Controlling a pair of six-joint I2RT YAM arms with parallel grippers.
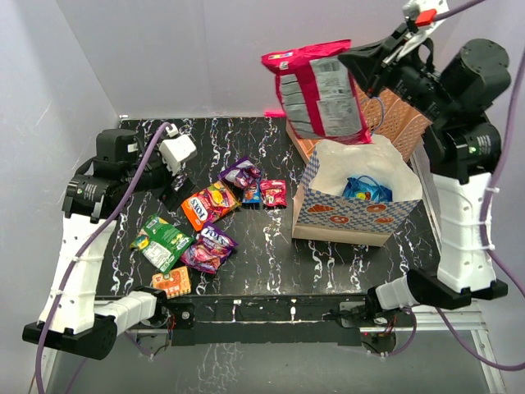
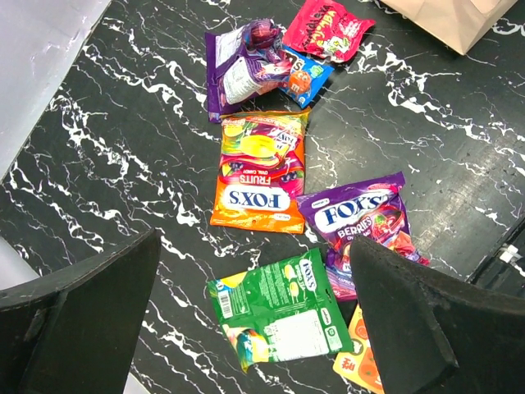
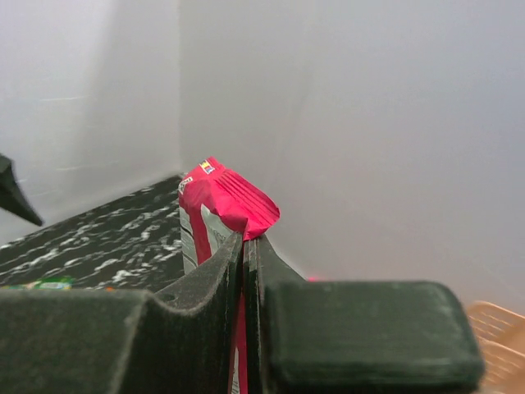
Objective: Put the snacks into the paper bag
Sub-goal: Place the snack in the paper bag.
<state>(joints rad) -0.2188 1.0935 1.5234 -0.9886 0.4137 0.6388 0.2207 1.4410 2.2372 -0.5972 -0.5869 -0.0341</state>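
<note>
The paper bag (image 1: 316, 174) stands open at the right of the table, with a blue packet (image 1: 367, 190) inside. My right gripper (image 1: 357, 61) (image 3: 246, 246) is shut on the top edge of a large red-and-silver snack packet (image 1: 318, 90) (image 3: 221, 193), which hangs high above the bag's left rim. Loose snacks lie on the left: an orange Fox's pack (image 1: 209, 203) (image 2: 261, 172), a purple Fox's pack (image 1: 211, 246) (image 2: 361, 222), a green Fox's pack (image 1: 162, 240) (image 2: 279, 308) and a purple packet (image 1: 239, 173) (image 2: 242, 66). My left gripper (image 1: 178, 178) (image 2: 254, 246) hovers open above them, holding nothing.
A small blue packet (image 2: 303, 78), a red one (image 1: 273, 192) (image 2: 326, 29) and an orange one (image 1: 172, 281) (image 2: 357, 361) also lie on the black marbled table (image 1: 271, 263). A peach mesh organizer (image 1: 402, 115) (image 3: 496, 324) stands behind the bag. White walls close in at the back and left.
</note>
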